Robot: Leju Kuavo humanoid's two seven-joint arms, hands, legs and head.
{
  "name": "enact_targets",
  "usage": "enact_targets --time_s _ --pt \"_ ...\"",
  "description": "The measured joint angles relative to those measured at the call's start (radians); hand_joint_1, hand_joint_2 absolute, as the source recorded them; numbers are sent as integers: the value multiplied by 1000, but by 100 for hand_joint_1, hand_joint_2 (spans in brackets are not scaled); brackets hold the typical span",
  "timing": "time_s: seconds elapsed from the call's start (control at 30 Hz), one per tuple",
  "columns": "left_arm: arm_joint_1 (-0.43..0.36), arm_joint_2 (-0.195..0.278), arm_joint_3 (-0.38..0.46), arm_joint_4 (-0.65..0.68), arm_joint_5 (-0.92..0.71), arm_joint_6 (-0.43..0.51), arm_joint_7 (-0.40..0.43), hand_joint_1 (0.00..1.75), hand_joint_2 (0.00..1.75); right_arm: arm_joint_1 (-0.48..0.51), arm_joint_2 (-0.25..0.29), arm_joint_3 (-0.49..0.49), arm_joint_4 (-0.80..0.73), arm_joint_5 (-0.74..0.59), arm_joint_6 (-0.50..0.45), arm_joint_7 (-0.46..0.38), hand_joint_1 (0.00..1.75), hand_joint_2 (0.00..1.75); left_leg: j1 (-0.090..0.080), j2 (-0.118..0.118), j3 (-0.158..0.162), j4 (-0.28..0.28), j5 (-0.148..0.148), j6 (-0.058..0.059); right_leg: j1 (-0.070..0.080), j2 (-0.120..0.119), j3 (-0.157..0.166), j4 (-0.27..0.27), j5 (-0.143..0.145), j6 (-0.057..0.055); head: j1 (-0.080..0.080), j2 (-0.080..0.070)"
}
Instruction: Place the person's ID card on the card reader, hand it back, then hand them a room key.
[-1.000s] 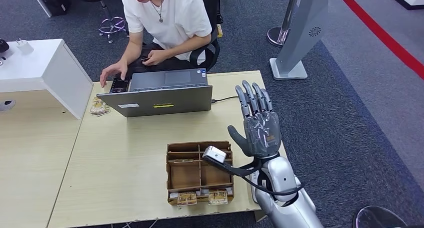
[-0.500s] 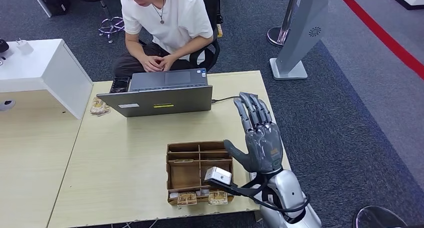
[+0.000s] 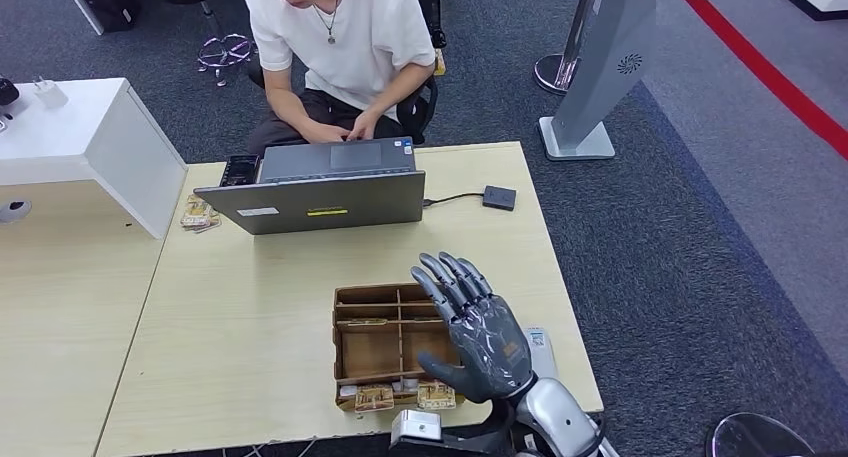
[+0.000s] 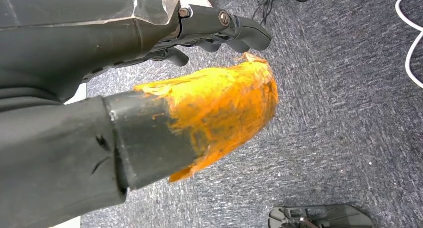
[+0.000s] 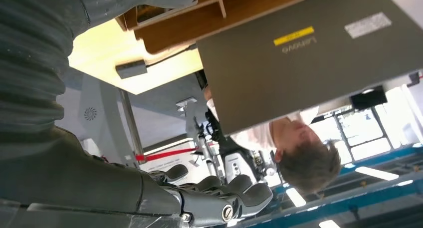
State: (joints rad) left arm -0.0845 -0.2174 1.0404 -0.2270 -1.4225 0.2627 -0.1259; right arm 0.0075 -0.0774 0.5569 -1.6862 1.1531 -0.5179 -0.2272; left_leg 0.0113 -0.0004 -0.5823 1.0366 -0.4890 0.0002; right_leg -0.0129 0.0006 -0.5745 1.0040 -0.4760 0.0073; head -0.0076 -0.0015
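**Head view: right hand spread over the wooden tray, card reader out by the laptop**

The small black square card reader [image 3: 499,197] lies flat on the pale wooden table [image 3: 250,317], near the far right corner. It is joined by a thin black cable [image 3: 450,199] to the open grey laptop [image 3: 318,199]. Which item is the ID card can't be told from here.

Patterned brown cards [image 3: 375,397] sit in the front slots of the brown wooden compartment tray [image 3: 385,342], at the near edge of the table. Whether they are room keys is not readable. A second small stack of patterned cards [image 3: 199,215] lies just beside the laptop's left corner.

The robot's right hand [image 3: 480,332] hangs over the right part of the tray with its back up. Its fingers are apart and stretched toward the laptop, the thumb is out to the side, and nothing is in it. A white rectangular item with a printed label [image 3: 540,349] lies on the table just right of the tray, partly under that hand.

The left hand [image 4: 189,88] hangs over grey carpet [image 4: 339,118]. It has an orange-coated thumb and dark fingers [image 4: 244,33] beside it. It is open.

A person in a white T-shirt [image 3: 340,32] sits behind the laptop with both hands at its far edge. A white cabinet [image 3: 90,147] stands at the table's left, and a grey floor stand [image 3: 600,67] stands on the carpet to the right.
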Motion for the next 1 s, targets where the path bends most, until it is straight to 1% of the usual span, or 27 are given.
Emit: enact_targets --time_s 0.23,0.67,1.0 --pt "0 0 4 0 0 -1 0 0 0 -1 -19 31 38 4 28 -2 0 175 0 0 0 0 0 0 0 0 0 0 0 0 0 0" --pt "0 0 4 0 -2 -1 0 0 0 -30 -28 41 109 25 29 28 0 175 0 0 0 0 0 0 0 0 0 0 0 0 0 0" --pt "0 0 4 0 -3 -2 0 0 0 -61 -28 41 155 31 26 53 15 175 0 0 0 0 0 0 0 0 0 0 0 0 0 0"
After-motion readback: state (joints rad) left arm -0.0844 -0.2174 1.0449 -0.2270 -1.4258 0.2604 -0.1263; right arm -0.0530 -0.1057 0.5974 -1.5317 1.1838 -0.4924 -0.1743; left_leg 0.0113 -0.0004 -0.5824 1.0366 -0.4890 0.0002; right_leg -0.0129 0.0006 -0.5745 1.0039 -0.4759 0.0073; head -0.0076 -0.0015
